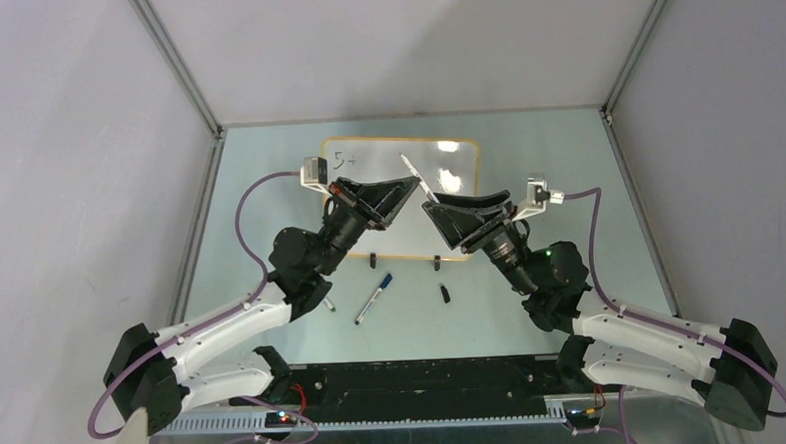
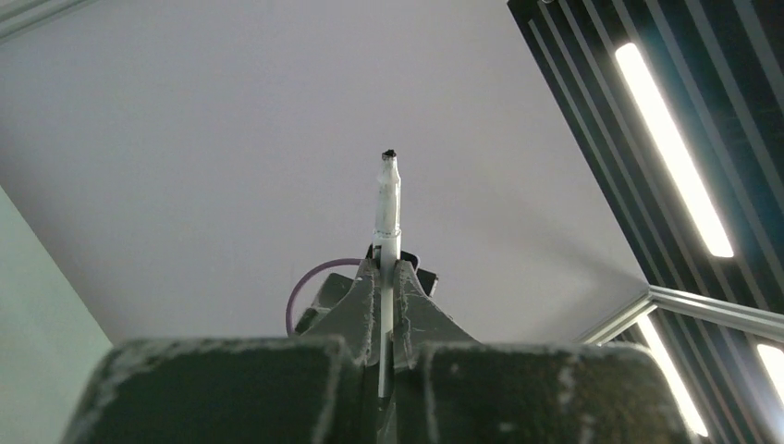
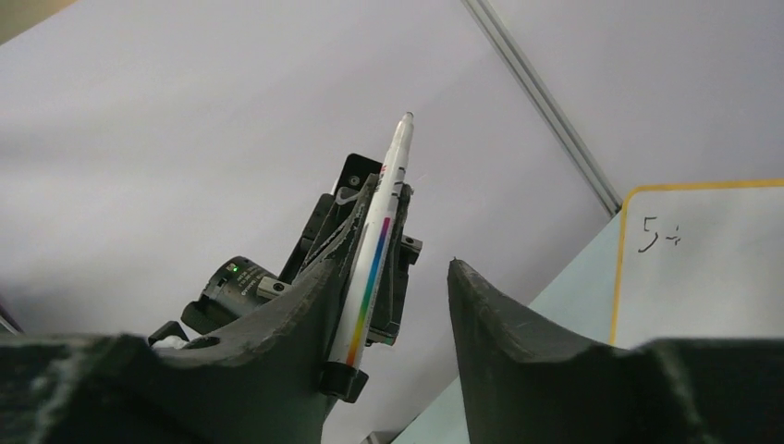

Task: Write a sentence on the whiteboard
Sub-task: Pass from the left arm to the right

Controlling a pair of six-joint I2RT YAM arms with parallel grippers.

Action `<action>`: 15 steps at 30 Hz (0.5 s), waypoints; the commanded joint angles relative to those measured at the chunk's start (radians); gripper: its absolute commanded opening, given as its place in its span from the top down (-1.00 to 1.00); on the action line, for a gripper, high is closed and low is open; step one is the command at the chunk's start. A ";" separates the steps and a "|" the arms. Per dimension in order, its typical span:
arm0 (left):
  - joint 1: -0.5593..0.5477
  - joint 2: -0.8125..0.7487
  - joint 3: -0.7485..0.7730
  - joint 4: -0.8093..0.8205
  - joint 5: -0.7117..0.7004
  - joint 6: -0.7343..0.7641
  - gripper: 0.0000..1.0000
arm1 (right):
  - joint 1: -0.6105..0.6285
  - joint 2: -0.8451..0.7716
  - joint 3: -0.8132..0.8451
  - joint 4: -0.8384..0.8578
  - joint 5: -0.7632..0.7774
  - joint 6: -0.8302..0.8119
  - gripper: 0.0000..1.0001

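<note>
**Whiteboard flat at the far middle of the table, marker up between both grippers**

Nearest the arm bases I saw a spare pen (image 1: 372, 298) with a blue end lying on the table (image 1: 267, 187), and a small black cap (image 1: 444, 293) to its right, both just short of the board's front edge.

Above the board's near half the two grippers met tip to tip. The left gripper (image 2: 386, 268) was clamped tight on a white marker (image 2: 388, 199), its dark tip pointing up and away. The right gripper (image 3: 396, 268) had its jaws partly apart with the marker's barrel standing between them. The barrel was close against one finger (image 3: 305, 314) and clear of the other, so it had hold of nothing.

Beyond them lay the whiteboard (image 1: 452, 164), orange rim all round. The sentence (image 3: 658, 235) was only a thin black 5 and a small mark after it in the far left corner.
</note>
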 commanded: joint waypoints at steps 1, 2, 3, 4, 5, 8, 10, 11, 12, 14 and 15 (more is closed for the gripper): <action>-0.018 -0.020 -0.013 0.018 -0.045 -0.002 1.00 | 0.014 0.000 0.050 0.031 0.048 -0.037 0.12; -0.020 -0.024 -0.016 0.014 -0.048 0.002 1.00 | 0.017 -0.001 0.050 0.028 0.051 -0.039 0.19; -0.021 -0.026 -0.018 0.008 -0.054 0.003 1.00 | 0.016 -0.002 0.051 0.026 0.052 -0.040 0.31; -0.023 -0.026 -0.022 0.008 -0.057 0.004 1.00 | 0.018 -0.003 0.051 0.023 0.054 -0.040 0.37; -0.023 -0.026 -0.023 0.011 -0.057 0.004 1.00 | 0.018 -0.002 0.051 0.022 0.055 -0.040 0.48; -0.026 -0.025 -0.026 0.014 -0.058 0.005 1.00 | 0.020 -0.004 0.051 0.018 0.056 -0.042 0.60; -0.027 -0.025 -0.028 0.014 -0.059 0.011 1.00 | 0.020 -0.008 0.051 0.013 0.057 -0.048 0.79; -0.026 -0.026 -0.028 0.012 -0.058 0.015 1.00 | 0.021 -0.009 0.051 0.011 0.059 -0.049 0.97; -0.026 -0.030 -0.028 0.009 -0.056 0.024 0.97 | 0.020 -0.015 0.051 -0.002 0.070 -0.049 1.00; -0.025 -0.045 -0.036 -0.005 -0.059 0.043 0.75 | 0.021 -0.032 0.051 -0.036 0.094 -0.047 1.00; -0.025 -0.061 -0.042 -0.013 -0.063 0.060 0.53 | 0.020 -0.044 0.051 -0.062 0.103 -0.051 1.00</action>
